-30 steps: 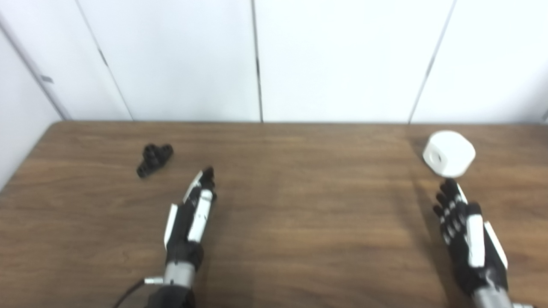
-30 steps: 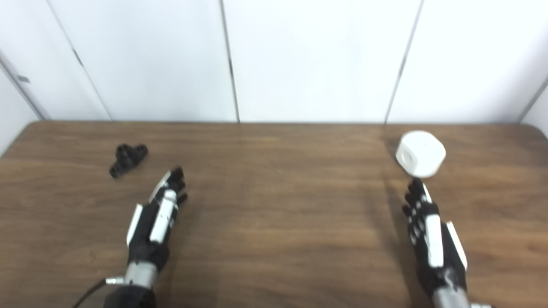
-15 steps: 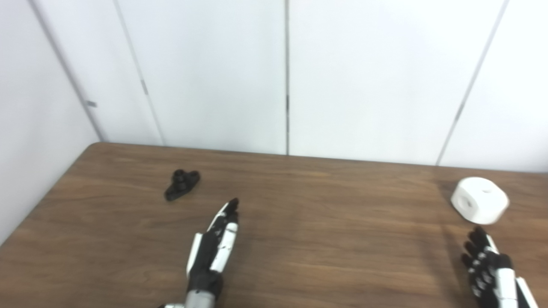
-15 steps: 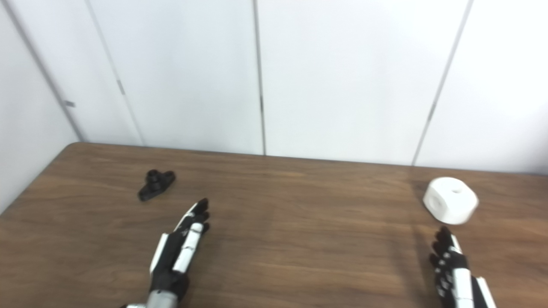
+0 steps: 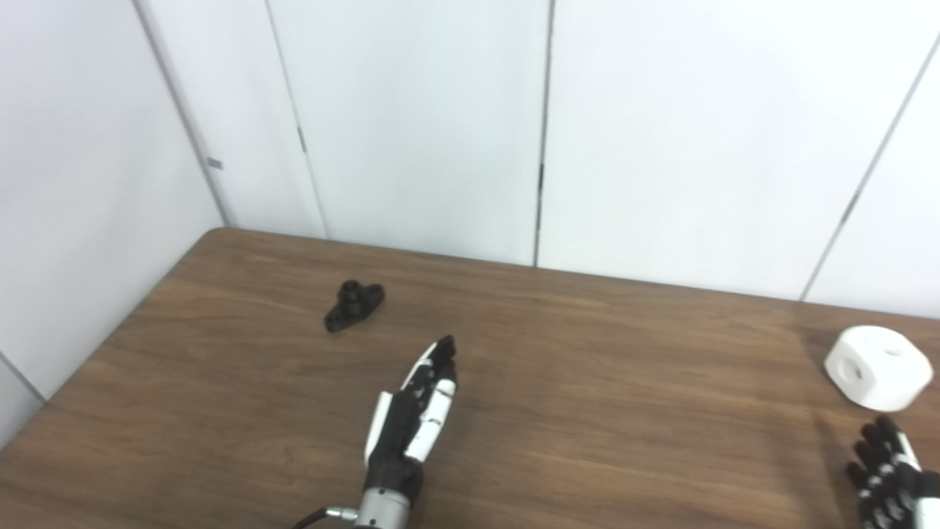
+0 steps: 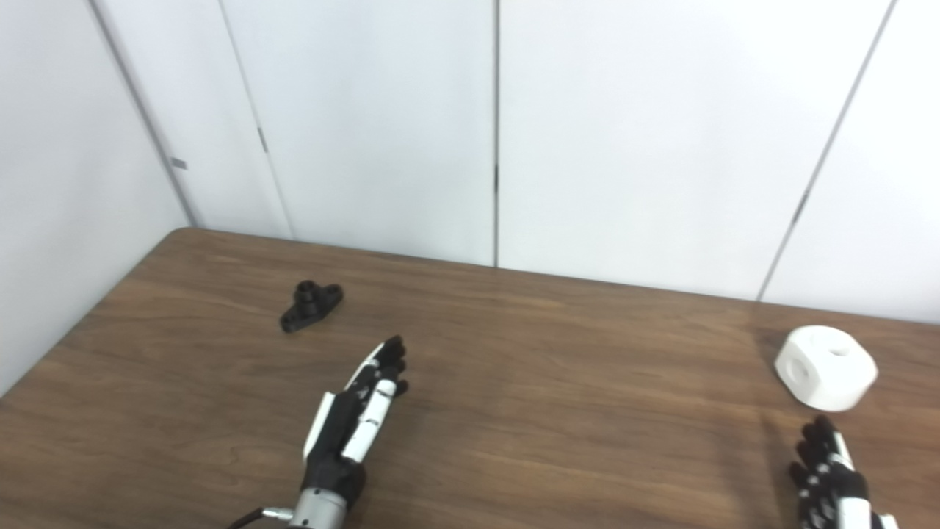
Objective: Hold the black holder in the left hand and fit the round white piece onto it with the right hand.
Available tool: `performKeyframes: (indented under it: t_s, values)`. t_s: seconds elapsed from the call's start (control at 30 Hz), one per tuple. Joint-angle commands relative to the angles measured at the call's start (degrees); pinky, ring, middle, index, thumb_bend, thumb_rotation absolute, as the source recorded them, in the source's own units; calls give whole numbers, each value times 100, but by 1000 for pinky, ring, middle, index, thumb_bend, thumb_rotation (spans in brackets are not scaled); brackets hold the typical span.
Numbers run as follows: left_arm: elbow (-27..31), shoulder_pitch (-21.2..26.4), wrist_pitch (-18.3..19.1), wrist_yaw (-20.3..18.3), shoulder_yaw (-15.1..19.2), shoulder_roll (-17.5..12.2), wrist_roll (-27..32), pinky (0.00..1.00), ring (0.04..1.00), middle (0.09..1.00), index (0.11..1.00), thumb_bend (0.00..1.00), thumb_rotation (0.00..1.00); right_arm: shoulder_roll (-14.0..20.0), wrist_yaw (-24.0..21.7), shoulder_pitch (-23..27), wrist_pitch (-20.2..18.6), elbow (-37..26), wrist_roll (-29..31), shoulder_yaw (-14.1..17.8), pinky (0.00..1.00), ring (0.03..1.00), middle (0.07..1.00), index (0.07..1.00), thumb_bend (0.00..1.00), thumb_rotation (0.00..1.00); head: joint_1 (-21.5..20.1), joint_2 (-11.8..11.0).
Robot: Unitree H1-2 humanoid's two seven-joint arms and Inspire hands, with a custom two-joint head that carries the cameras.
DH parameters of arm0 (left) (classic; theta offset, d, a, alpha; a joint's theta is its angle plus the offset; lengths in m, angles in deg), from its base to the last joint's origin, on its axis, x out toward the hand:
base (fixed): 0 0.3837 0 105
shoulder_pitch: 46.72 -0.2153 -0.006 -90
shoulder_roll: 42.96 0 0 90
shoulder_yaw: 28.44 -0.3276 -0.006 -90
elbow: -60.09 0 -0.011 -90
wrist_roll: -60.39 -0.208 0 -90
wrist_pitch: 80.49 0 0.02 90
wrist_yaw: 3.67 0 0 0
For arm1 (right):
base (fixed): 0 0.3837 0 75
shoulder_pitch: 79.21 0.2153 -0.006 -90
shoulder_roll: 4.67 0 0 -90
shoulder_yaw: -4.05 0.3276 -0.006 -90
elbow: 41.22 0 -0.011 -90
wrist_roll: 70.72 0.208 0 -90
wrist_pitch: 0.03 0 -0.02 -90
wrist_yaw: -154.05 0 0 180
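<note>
The left hand [image 6: 351,425] is seen stretched flat over the wooden table [image 6: 558,382], its fingers [image 6: 388,361] held straight and close together, pointing away from the robot; nothing is held and nothing is touched by them. The black holder [image 6: 311,305] is found lying on the table beyond and to the left of those fingertips, well apart from them, toward the far left corner. One holder is counted, with a short round stub standing up from its base.

Over on the right, the right hand [image 6: 833,477] is only partly caught at the bottom edge of the view. Its fingers [image 5: 877,459] are spread slightly and extended forward, and nothing is gripped by them. The round white piece [image 6: 826,367] is seen resting on the table just beyond those fingertips, near but not touched. One such piece is counted; a round hole is shown in its side face and another in its top.

No container is seen on the table. Behind the table, plain white wall panels [image 6: 367,125] are seen.
</note>
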Motion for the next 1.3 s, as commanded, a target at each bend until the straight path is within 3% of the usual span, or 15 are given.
performKeyframes:
  t_s: [0.0, 0.3, 0.37, 0.53, 0.63, 0.67, 0.73, 0.8, 0.97, 1.1, 1.27]
  values:
    - [23, 105, -128, -4, -44, 12, -51, 912, 940, 944, 934, 282, 670, -11, 32, 93, 290, -76, 8, 44, 1000, 1000, 972, 977, 595, 997, -24, 25]
    - [186, 152, -56, -23, -70, -189, -277, 917, 957, 956, 938, 312, 697, -45, 10, 86, 220, -167, -76, -25, 1000, 1000, 965, 973, 642, 975, -200, 56]
    - [307, 191, 41, -17, -109, -285, -482, 915, 960, 958, 937, 334, 651, 13, -66, 81, 242, -146, -94, -69, 1000, 1000, 991, 992, 657, 994, -204, 54]
    - [717, 298, 506, 106, -101, -365, -928, 842, 910, 928, 916, 466, 334, 19, -58, 94, 145, -153, -71, -92, 1000, 1000, 1000, 1000, 673, 1000, -265, 55]
    - [974, 422, 694, 288, -127, -520, -1698, 847, 895, 911, 906, 548, 310, -30, 12, 99, 36, -228, -112, -101, 1000, 1000, 1000, 1000, 639, 1000, -295, 44]
    - [1006, 488, 682, 408, -111, -606, -2064, 852, 892, 906, 903, 554, 306, -28, 7, 110, 42, -198, -110, -102, 1000, 1000, 1000, 1000, 632, 1000, -306, 46]
    - [1095, 608, 941, 576, -98, -728, -2868, 857, 882, 894, 906, 595, 410, -16, -7, 124, 55, -144, -110, -103, 1000, 1000, 1000, 1000, 625, 1000, -306, 46]
    - [1139, 765, 1183, 656, -47, -866, -3430, 855, 887, 898, 905, 601, 425, -8, -6, 116, 5, -173, -141, -121, 1000, 1000, 1000, 1000, 612, 1000, -330, 32]
    - [1080, 1075, 1531, 528, 54, -1277, -4021, 834, 928, 924, 893, 640, 380, -61, 34, 120, 18, -172, -135, -109, 1000, 1000, 1000, 1000, 594, 1000, -349, 43]
    - [916, 1350, 2025, 334, 109, -1641, -4486, 864, 952, 929, 881, 741, 463, -75, 70, 113, 59, -168, -200, -117, 1000, 1000, 1000, 992, 595, 1000, -367, 56]
    - [648, 1657, 2503, 94, 112, -2042, -5003, 855, 942, 928, 849, 821, 489, -88, 65, 125, 81, -158, -205, -122, 1000, 1000, 997, 986, 586, 1000, -366, 60]
